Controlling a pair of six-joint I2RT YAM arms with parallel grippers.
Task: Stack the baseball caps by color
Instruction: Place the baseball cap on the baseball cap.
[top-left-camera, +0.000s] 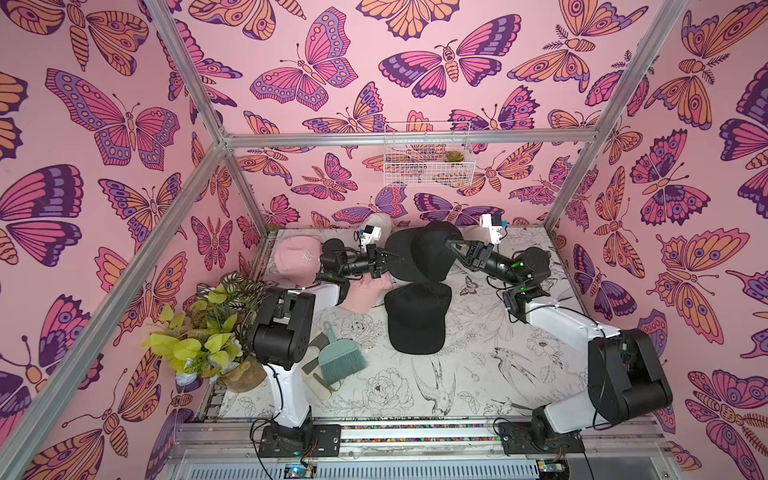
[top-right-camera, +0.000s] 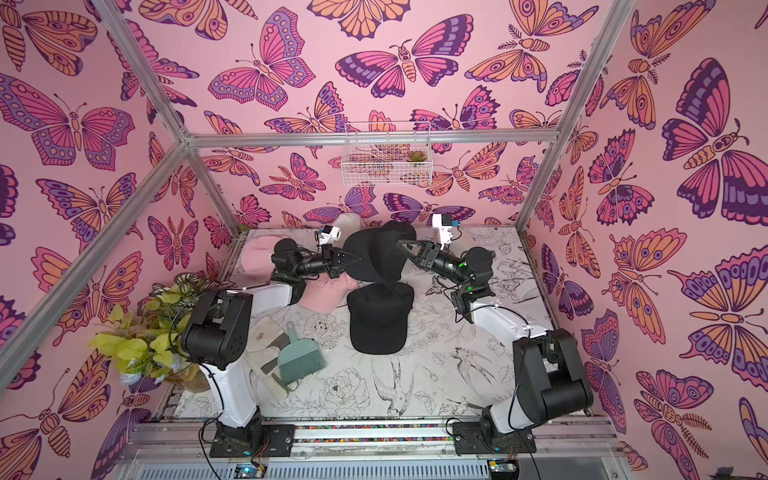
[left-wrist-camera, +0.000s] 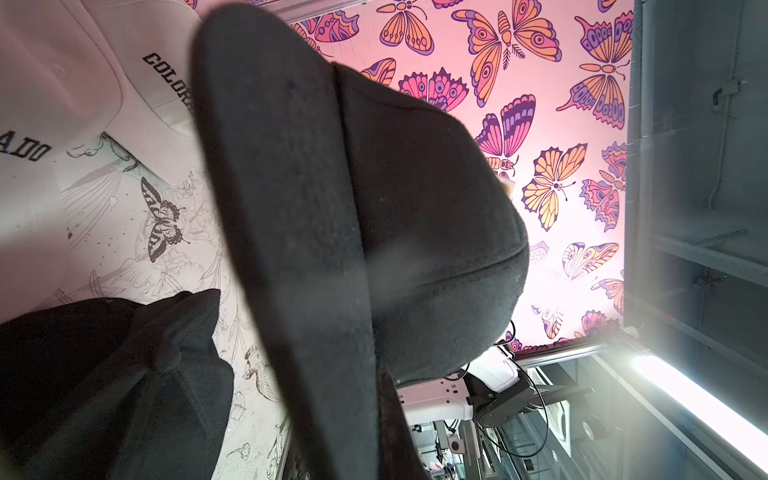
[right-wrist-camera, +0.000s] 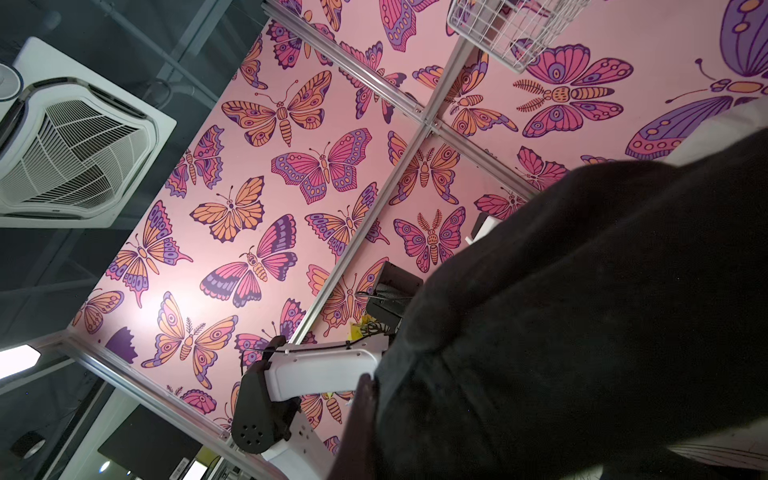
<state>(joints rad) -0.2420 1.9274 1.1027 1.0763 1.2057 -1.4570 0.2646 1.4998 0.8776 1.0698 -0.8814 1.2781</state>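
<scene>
A black baseball cap (top-left-camera: 419, 251) (top-right-camera: 380, 253) hangs above the back of the table between both grippers. My left gripper (top-left-camera: 397, 259) (top-right-camera: 355, 258) is shut on its brim. My right gripper (top-left-camera: 451, 245) (top-right-camera: 402, 244) is shut on its crown. This cap fills the left wrist view (left-wrist-camera: 353, 228) and the right wrist view (right-wrist-camera: 582, 311), hiding the jaws. A second black cap (top-left-camera: 417, 318) (left-wrist-camera: 104, 382) lies flat on the table below. Two pink caps (top-left-camera: 297, 257) (top-left-camera: 365, 295) lie under the left arm. Cream "COLORADO" caps (left-wrist-camera: 166, 83) (top-left-camera: 380, 222) sit at the back.
A teal hand brush (top-left-camera: 343, 359) lies on a pale cloth item near the left arm's base. A potted plant (top-left-camera: 208, 332) stands at the front left corner. A white wire basket (top-left-camera: 428, 153) hangs on the back wall. Metal frame posts edge the table.
</scene>
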